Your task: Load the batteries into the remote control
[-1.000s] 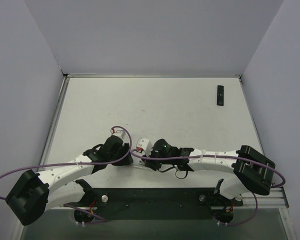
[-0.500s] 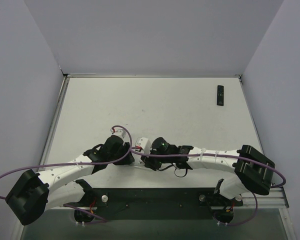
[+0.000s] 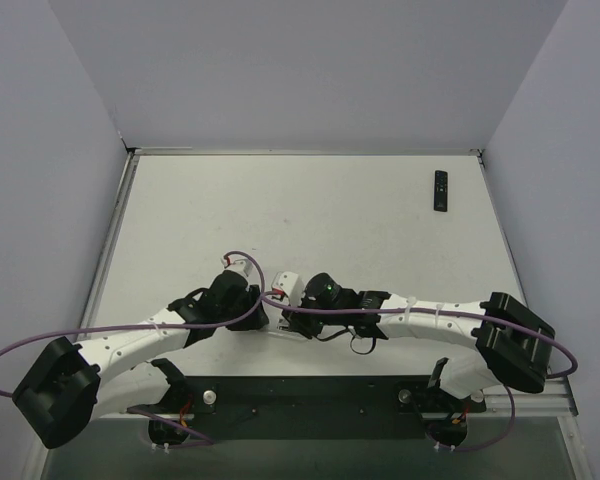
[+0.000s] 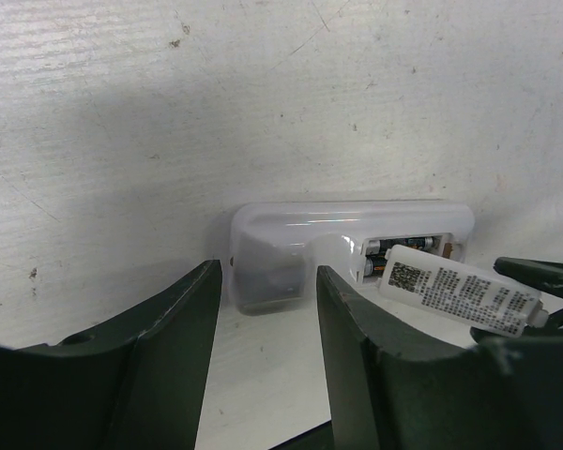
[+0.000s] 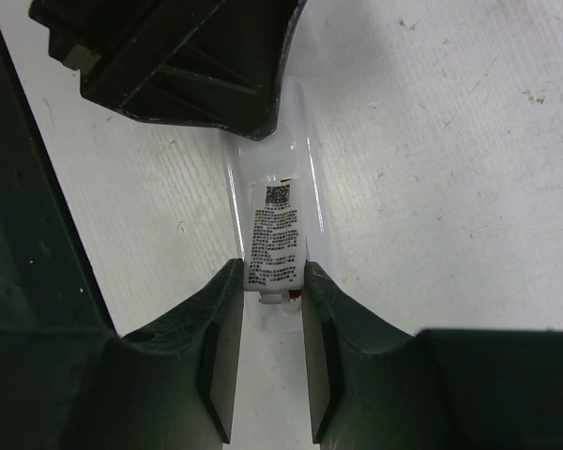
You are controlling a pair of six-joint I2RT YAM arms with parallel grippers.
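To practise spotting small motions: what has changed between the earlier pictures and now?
The right gripper, shut on a white labelled piece throughout, seems to have stayed in place, near the left gripper at the white remote. Nothing was taken up or let go. The left gripper barely shifted; the black remote stayed put.

Boxing in a white table on three sides.
Rising behind the table and flanking its left and right edges as plain lavender-grey walls; running a metal rail down the table's left edge; showing scuffs and dark specks under soft, even light.
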